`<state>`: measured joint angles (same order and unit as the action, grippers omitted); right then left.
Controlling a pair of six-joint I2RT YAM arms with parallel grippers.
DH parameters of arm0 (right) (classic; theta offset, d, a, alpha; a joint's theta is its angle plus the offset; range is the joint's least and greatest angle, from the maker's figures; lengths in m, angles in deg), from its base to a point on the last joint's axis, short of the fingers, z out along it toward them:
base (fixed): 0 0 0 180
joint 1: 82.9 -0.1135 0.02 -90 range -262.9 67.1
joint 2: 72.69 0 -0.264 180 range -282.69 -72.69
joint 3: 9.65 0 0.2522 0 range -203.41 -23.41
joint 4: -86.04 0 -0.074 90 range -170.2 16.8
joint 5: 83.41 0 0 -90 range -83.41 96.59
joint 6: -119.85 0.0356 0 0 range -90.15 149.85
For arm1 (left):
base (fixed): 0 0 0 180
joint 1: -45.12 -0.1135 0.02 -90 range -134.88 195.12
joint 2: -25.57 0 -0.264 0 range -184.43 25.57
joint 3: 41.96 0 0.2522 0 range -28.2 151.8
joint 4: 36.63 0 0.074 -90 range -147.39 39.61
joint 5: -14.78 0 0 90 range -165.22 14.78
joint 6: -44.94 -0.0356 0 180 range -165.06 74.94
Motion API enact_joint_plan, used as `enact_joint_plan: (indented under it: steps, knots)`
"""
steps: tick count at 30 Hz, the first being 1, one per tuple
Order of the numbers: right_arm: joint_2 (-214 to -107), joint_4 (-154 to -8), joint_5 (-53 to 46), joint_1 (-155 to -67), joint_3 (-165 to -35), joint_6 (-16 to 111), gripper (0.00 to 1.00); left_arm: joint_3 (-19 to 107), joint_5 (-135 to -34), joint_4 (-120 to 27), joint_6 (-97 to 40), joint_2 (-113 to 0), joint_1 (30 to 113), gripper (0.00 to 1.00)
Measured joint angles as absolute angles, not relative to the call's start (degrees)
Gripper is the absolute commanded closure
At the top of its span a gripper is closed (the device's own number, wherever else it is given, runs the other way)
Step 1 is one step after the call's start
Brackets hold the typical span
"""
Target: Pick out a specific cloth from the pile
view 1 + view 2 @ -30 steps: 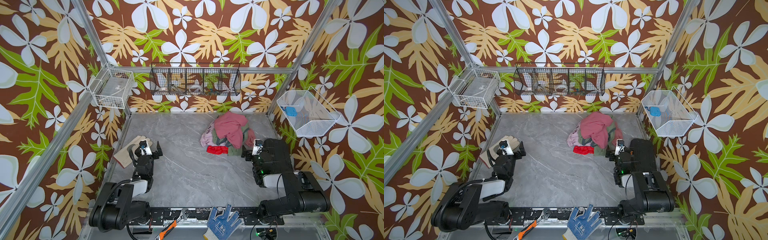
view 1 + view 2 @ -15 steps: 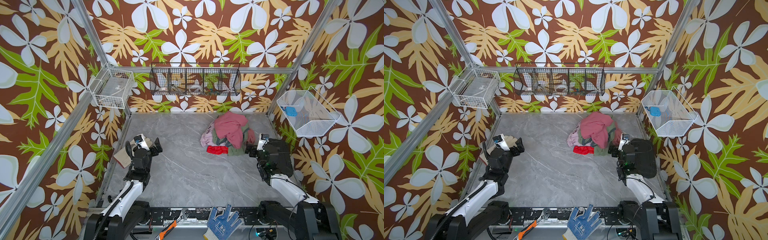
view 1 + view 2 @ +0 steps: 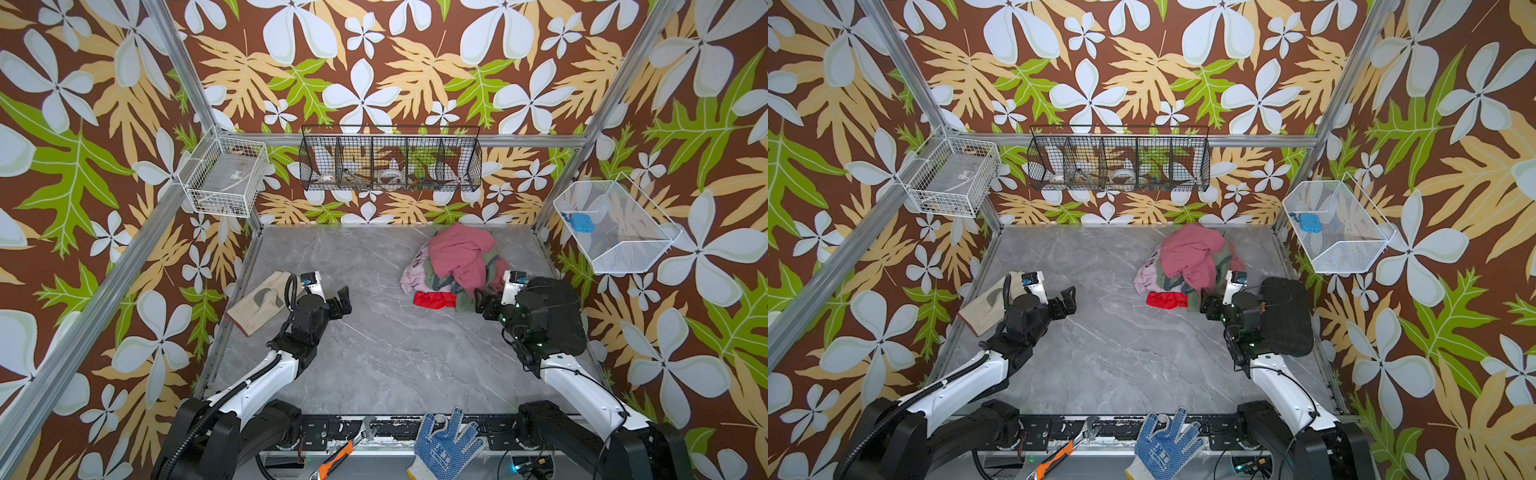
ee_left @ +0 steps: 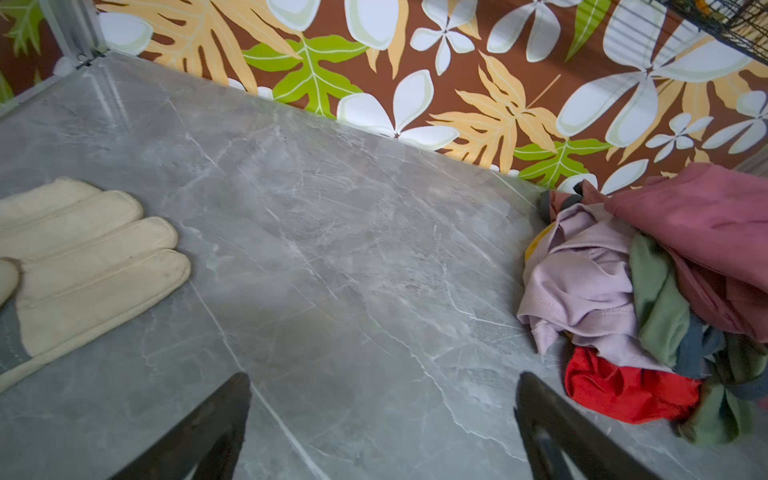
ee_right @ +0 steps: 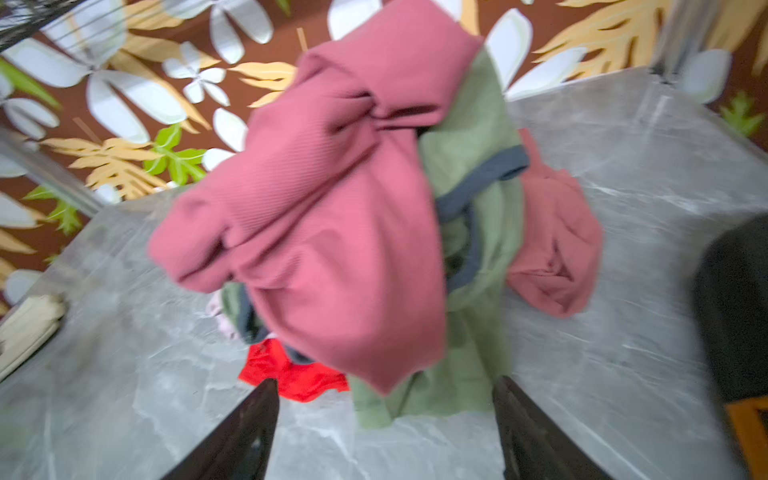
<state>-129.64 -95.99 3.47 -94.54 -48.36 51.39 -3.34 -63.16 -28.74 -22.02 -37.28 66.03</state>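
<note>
Right claw (image 5: 384, 432), jaws apart and empty, faces the heap of soft cloths (image 5: 353, 199). The bright scarlet thin cloth (image 5: 291, 376) lies just beyond its tip (half buried, hence low approach). Left claw (image 4: 382, 424) gapes, idle, well aside.

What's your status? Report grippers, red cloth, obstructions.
Left gripper open, empty, clear of pile. Right gripper open, empty, at pile's near edge. Red cloth untouched, partly tucked under pink cloth.

Bare grey marble tabletop (image 3: 374, 353) lies open between the cream fabric glove (image 3: 259, 305) and the heaped cloth pile (image 3: 457, 262), whose dusty-pink cloth (image 5: 332, 208) overhangs the scarlet red cloth (image 3: 434, 300).
</note>
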Motion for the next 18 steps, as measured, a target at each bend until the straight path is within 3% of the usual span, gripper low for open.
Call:
enact_joint_plan:
  steps: [10,18]
  knots:
    - [-130.1,-95.99,10.69,-106.23,-46.48,50.51,0.32,-2.33,-62.16,-28.87,-21.4,-40.82,68.61,0.0]
    - [-142.12,-90.55,15.93,-114.95,-54.96,44.87,0.34,-2.36,-61.7,-28.89,-20.92,-42.13,68.85,0.0]
